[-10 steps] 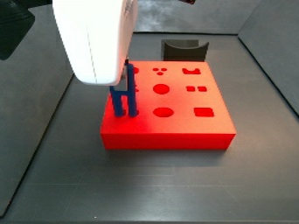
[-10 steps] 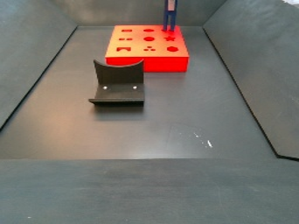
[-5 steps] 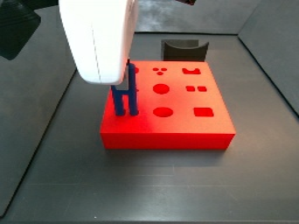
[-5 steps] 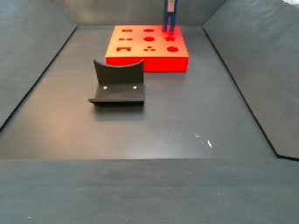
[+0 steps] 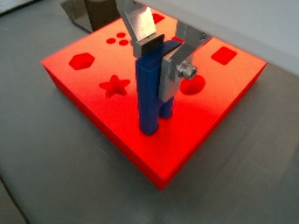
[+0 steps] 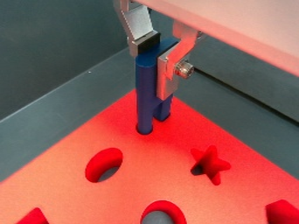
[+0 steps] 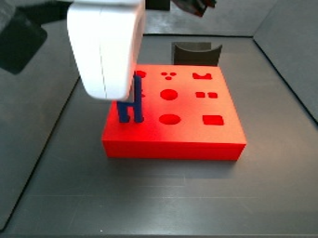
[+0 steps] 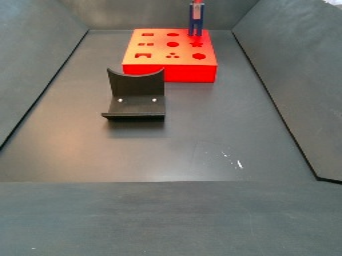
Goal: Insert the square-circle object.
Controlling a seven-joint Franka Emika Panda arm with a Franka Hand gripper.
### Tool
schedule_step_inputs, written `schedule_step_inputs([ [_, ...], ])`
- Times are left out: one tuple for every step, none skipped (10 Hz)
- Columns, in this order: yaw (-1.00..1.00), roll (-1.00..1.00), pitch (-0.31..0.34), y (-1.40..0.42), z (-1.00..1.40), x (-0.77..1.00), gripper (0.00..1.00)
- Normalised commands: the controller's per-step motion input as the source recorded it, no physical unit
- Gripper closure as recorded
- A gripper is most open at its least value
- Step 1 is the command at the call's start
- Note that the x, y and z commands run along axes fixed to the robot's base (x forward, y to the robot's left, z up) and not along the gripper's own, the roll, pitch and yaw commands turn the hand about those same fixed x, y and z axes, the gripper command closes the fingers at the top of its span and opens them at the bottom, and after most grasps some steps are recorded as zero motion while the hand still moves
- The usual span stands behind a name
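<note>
The square-circle object [image 5: 152, 101] is a slim blue piece of two joined bars. It stands upright on the red block [image 5: 100, 74] near one corner, and its lower end sits in the block's top [image 6: 142, 129]. How deep it goes I cannot tell. My gripper [image 5: 162, 58] is shut on the piece's upper end, one dark pad and one silver plate on either side, as also shown in a wrist view [image 6: 158, 54]. In a side view the white arm hides the fingers above the piece [image 7: 132, 104]. In another side view the piece [image 8: 195, 25] stands at the block's far right corner [image 8: 167, 68].
The red block [image 7: 174, 139] has several shaped holes: star, hexagon, circle, square. The dark grey curved holder [image 8: 134, 95] stands on the floor away from the block, and shows behind the block in a side view [image 7: 195, 51]. Sloping dark walls surround the floor.
The arm has come down a little over the block, and less of the blue piece shows below it. The red block has shifted very slightly.
</note>
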Motion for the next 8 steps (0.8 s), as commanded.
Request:
schedule_step_inputs([
  [0.0,0.15,0.194,-0.11,-0.7,0.01,1.0],
  [0.0,0.15,0.197,-0.08,-0.69,0.03,1.0],
  [0.0,0.16,0.197,-0.05,-0.68,0.04,1.0],
  [-0.03,0.15,0.194,-0.03,-0.7,0.07,1.0],
  [-0.06,0.12,0.187,-0.05,-0.74,0.1,1.0],
  [-0.08,0.1,0.15,-0.09,-0.82,0.05,1.0],
  [-0.06,0.09,0.083,-0.14,-0.8,0.02,1.0],
  [-0.05,0.04,0.016,-0.18,-0.64,0.05,1.0],
])
